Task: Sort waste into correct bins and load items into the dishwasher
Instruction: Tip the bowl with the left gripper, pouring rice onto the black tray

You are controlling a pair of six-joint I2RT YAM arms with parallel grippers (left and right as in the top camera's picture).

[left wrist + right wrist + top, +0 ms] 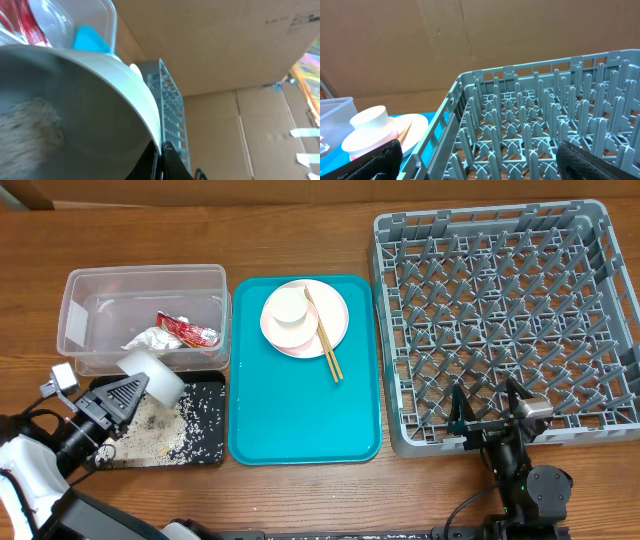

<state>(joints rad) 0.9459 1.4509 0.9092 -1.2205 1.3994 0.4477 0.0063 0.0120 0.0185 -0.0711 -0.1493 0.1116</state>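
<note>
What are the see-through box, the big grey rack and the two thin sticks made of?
See-through box: looks like plastic, clear and slightly glossy; the rubbish shows through its walls. Grey rack: probably moulded plastic, matte, evenly coloured all over. Sticks: likely wood, pale tan and dull.

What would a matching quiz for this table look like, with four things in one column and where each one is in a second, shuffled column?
Things:
1. red wrapper
2. rice grains
3. chopsticks
4. tilted bowl

Places:
A. lying across the pink plate
B. gripped by the left tool
C. inside the clear tub
D. on the black tray

Pairs: 1-C, 2-D, 3-A, 4-B
</note>
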